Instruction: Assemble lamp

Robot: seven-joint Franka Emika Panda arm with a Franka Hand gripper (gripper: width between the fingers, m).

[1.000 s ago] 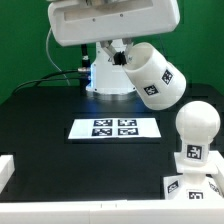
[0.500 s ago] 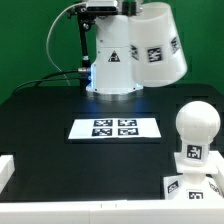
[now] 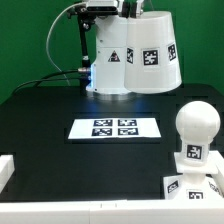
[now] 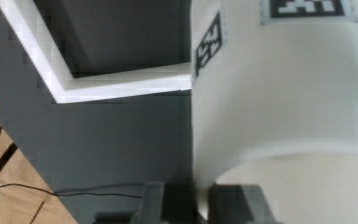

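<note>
The large white cone shade (image 3: 150,55) hangs high above the back of the table, nearly upright with its wide end down and tags on its wall. My gripper (image 3: 132,8) is shut on its top rim and is mostly cut off by the picture's edge. In the wrist view the two dark fingers (image 4: 158,206) straddle the shade's wall (image 4: 291,120); my gripper (image 4: 199,206) pinches it. The round bulb (image 3: 195,124) stands with its neck in the low square base (image 3: 192,182) at the exterior view's right, well below the shade and apart from it.
The marker board (image 3: 115,128) lies flat mid-table. The arm's white pedestal (image 3: 110,65) stands at the back. A white rail (image 3: 90,212) runs along the table's front and a white block (image 3: 5,168) sits on the left. The rail's corner shows in the wrist view (image 4: 105,88).
The shade has swung from tilted beside the bulb to nearly upright. It rose, still held. Bulb and base have not moved.
</note>
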